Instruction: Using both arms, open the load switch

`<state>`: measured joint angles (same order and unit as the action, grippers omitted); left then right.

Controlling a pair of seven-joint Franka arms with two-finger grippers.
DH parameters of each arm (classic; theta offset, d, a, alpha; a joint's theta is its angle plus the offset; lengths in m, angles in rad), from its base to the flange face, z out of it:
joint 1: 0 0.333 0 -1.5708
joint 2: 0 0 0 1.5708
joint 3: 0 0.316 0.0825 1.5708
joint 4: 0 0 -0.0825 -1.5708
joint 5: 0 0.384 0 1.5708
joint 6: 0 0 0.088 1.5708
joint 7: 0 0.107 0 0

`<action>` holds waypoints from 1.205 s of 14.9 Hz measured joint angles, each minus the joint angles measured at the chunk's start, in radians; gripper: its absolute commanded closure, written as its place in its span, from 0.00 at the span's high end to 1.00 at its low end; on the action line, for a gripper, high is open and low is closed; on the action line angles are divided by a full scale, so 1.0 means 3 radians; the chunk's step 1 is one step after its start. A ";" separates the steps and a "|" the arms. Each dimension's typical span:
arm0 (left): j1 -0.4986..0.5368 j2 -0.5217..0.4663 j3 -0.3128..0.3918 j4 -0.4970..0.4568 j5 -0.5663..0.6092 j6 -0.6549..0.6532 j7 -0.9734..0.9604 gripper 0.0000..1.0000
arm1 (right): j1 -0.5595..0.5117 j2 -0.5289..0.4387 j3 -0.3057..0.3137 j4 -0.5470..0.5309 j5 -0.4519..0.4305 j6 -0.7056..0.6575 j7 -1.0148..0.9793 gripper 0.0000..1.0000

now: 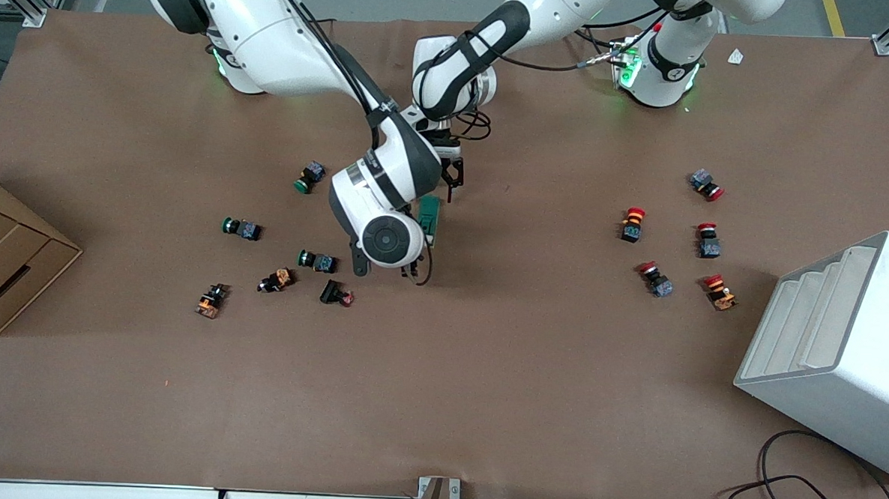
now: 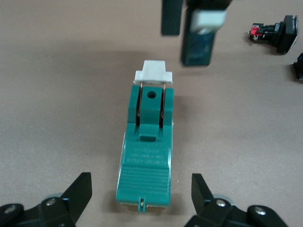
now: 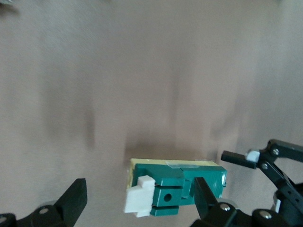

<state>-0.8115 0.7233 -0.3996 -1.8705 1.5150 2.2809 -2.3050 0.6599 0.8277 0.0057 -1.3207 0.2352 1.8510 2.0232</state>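
Observation:
The load switch (image 1: 430,217) lies flat on the brown table near its middle, a dark green oblong block with a white toggle (image 2: 153,73) at the end nearer the front camera. My left gripper (image 2: 142,198) hovers open over the switch's ribbed end, one finger on each side and neither touching it. My right gripper (image 3: 140,198) is open over the toggle end (image 3: 139,194), with the toggle between its fingers. In the front view the left gripper (image 1: 451,176) shows beside the switch, while the right gripper (image 1: 420,257) is mostly hidden under its wrist.
Green-capped push-buttons (image 1: 311,176) (image 1: 241,228) (image 1: 316,260) lie toward the right arm's end, close to the right wrist. Red-capped ones (image 1: 632,224) (image 1: 707,240) lie toward the left arm's end. A cardboard box (image 1: 1,268) and a white rack (image 1: 838,349) stand at the table ends.

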 measured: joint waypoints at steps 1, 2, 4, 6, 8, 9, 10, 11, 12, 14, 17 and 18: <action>-0.0022 0.0040 0.0000 0.0000 0.0104 -0.0038 -0.0107 0.94 | 0.0009 0.0019 -0.0001 0.0001 0.0041 0.0004 0.0017 1.00; -0.0038 0.0077 0.0000 0.0001 0.0174 -0.0053 -0.0205 0.94 | 0.0009 0.0029 -0.0005 0.0002 0.0096 0.0004 0.0019 1.00; -0.0071 0.0131 0.0002 0.0008 0.0302 -0.0097 -0.0298 0.94 | 0.0009 0.0036 -0.0016 0.0002 0.0149 0.0004 0.0019 1.00; -0.0106 0.0150 0.0004 0.0007 0.0365 -0.0177 -0.0313 0.94 | 0.0021 0.0039 -0.0010 0.0002 0.0162 -0.0004 0.0019 1.00; -0.0136 0.0167 0.0006 0.0008 0.0412 -0.0241 -0.0313 0.94 | 0.0052 0.0046 -0.0009 0.0001 0.0172 -0.0014 0.0019 1.00; -0.0157 0.0177 0.0006 0.0009 0.0429 -0.0286 -0.0313 0.94 | 0.0068 0.0050 -0.0009 -0.0001 0.0174 -0.0021 0.0019 1.00; -0.0181 0.0185 0.0009 0.0009 0.0438 -0.0330 -0.0313 0.95 | 0.0088 0.0054 -0.0008 -0.0008 0.0174 -0.0030 0.0020 1.00; -0.0208 0.0190 0.0010 0.0009 0.0440 -0.0372 -0.0316 0.95 | 0.0109 0.0058 -0.0008 -0.0019 0.0175 -0.0037 0.0021 1.00; -0.0242 0.0197 0.0012 0.0009 0.0440 -0.0424 -0.0319 0.96 | 0.0126 0.0062 -0.0008 -0.0032 0.0175 -0.0037 0.0021 1.00; -0.0308 0.0219 0.0022 0.0011 0.0455 -0.0539 -0.0408 0.97 | 0.0135 0.0071 -0.0013 -0.0036 0.0175 -0.0033 0.0021 1.00; -0.0352 0.0247 0.0033 -0.0001 0.0564 -0.0629 -0.0558 0.97 | 0.0134 0.0071 -0.0021 -0.0032 0.0175 -0.0069 0.0021 1.00; -0.0361 0.0253 0.0034 -0.0002 0.0582 -0.0652 -0.0572 0.97 | 0.0131 0.0071 -0.0026 -0.0025 0.0175 -0.0117 0.0021 1.00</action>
<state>-0.9196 0.7994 -0.3895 -1.8712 1.6896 2.0852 -2.4766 0.6992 0.8492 -0.0021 -1.3282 0.2876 1.8159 2.0295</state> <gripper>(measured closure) 0.026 0.000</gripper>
